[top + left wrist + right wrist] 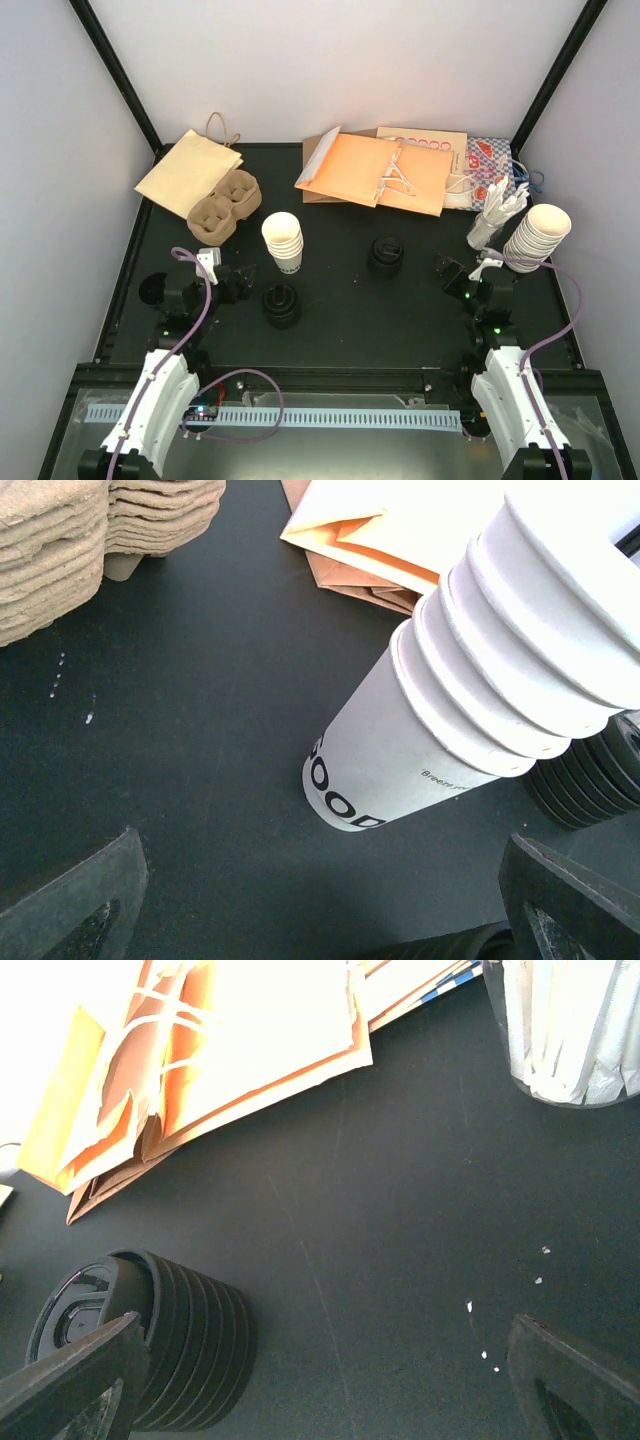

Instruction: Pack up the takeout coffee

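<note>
Your left hand [325, 890] hangs released just short of a stack of paper cups [470, 680], with a lid stack [590, 770] beside them. Your right hand [325, 1375] gapes empty near another lid pile [190, 1345] and the paper bags [200, 1060]. You can't make out any lidded coffee cup.

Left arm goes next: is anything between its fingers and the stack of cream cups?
Nothing visible. Only bare table lies between the open left fingers and the cup stack. The black lid stack sits just right of that line, beside the cups; the pulp carriers are off left.
</note>
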{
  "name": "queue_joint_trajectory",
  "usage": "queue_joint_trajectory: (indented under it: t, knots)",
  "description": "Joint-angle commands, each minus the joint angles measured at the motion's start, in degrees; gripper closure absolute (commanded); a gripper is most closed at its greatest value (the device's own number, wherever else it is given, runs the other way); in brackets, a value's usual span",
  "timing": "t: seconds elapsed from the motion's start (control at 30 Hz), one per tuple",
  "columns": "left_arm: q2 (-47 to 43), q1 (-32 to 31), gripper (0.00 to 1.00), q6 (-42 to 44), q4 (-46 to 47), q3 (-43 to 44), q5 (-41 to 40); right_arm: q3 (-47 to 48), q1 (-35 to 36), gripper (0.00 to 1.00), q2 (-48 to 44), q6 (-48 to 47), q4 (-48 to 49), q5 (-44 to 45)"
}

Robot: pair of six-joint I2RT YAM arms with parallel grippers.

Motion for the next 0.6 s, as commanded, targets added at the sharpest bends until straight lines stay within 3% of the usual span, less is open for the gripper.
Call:
queue_joint_trajectory:
  t: [0.0,0.23,0.47,0.57]
  knots:
    - [-0.1,-0.1,0.01,0.7,0.1,0.9,-0.5,1.1,-0.2,0.0,-0.2,0.0,1.5,0.4]
    - [-2.6,0.0,0.01,-2.9,-7.7,5.2,-8.4,4.8,-0.2,0.0,0.2,-0.6,-4.4,7.6]
    - [-5.2,0.0,0.01,-7.6,-11.5,9.3,-5.9,9.6,-0.2,0.0,0.2,1.9,-12.1,8.0]
    - [-5.5,0.0,0.01,-8.3,-12.4,11.7,-3.5,9.8,-0.2,0.0,0.7,-0.5,-11.0,3.6]
